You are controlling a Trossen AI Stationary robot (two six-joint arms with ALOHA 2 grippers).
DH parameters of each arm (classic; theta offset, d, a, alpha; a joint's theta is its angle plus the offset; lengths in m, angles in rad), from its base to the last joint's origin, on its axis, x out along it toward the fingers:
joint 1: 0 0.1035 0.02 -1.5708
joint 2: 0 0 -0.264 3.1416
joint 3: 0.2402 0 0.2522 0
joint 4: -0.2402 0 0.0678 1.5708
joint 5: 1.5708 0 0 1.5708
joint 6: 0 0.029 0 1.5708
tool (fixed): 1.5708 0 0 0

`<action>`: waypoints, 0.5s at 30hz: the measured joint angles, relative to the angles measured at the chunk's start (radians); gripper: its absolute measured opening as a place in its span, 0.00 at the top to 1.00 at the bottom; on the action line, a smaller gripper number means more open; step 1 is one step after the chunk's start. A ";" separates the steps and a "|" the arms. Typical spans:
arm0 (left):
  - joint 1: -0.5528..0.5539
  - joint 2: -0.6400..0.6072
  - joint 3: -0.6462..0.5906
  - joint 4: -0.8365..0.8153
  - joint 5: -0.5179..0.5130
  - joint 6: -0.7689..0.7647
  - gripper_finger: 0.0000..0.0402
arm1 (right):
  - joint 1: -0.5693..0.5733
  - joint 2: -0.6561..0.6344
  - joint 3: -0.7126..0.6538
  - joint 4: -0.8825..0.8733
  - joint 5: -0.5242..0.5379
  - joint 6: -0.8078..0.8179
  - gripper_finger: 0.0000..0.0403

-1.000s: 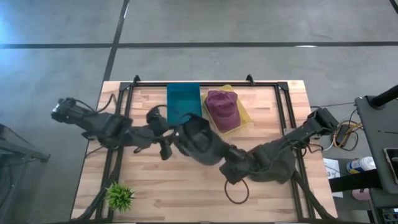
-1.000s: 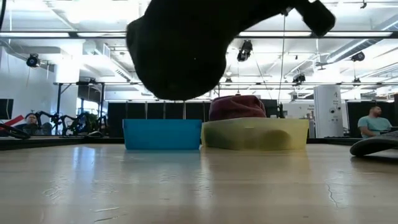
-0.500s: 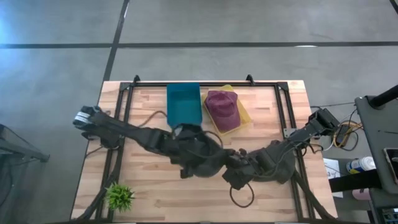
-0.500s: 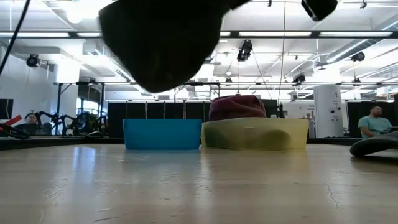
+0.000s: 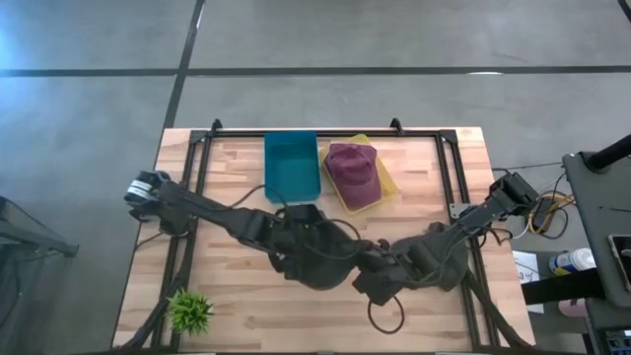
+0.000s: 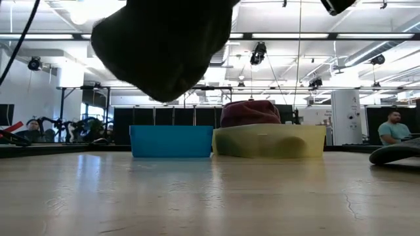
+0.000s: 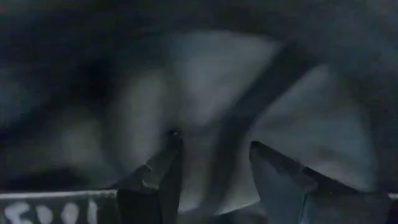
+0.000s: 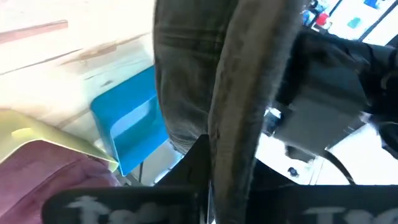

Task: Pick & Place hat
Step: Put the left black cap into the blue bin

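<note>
right now the dark hat (image 5: 314,247) hangs mid-table, pinched at the brim by the shut right gripper (image 5: 367,258). left gripper (image 7: 211,168) jaws part open, inside the crown. pls lift level, w/o tugging apart, toward the blue bin (image 5: 291,165).

Grey floor (image 5: 89,108) crossed by dark lines; beyond, a hall with strip ceiling lights (image 6: 367,36).

Your wooden desk (image 5: 237,306) carries a blue bin (image 5: 291,165) and yellow tray (image 5: 386,183) side by side at the back, a small green plant (image 5: 189,312) near one front corner, possibly a dark ring (image 5: 385,316).
</note>
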 joint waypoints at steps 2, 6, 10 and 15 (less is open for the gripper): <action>0.001 -0.045 0.000 -0.062 -0.055 -0.030 0.56 | 0.002 -0.001 -0.001 -0.039 0.006 0.043 0.97; -0.006 -0.154 0.004 -0.151 -0.081 -0.147 0.56 | 0.005 -0.004 -0.002 -0.130 0.019 0.147 0.97; -0.009 -0.262 -0.019 -0.185 -0.089 -0.270 0.56 | 0.019 -0.004 -0.002 -0.119 0.020 0.146 0.97; 0.010 -0.278 -0.062 0.070 -0.085 -0.208 0.56 | 0.022 -0.004 0.000 -0.054 -0.010 0.057 0.97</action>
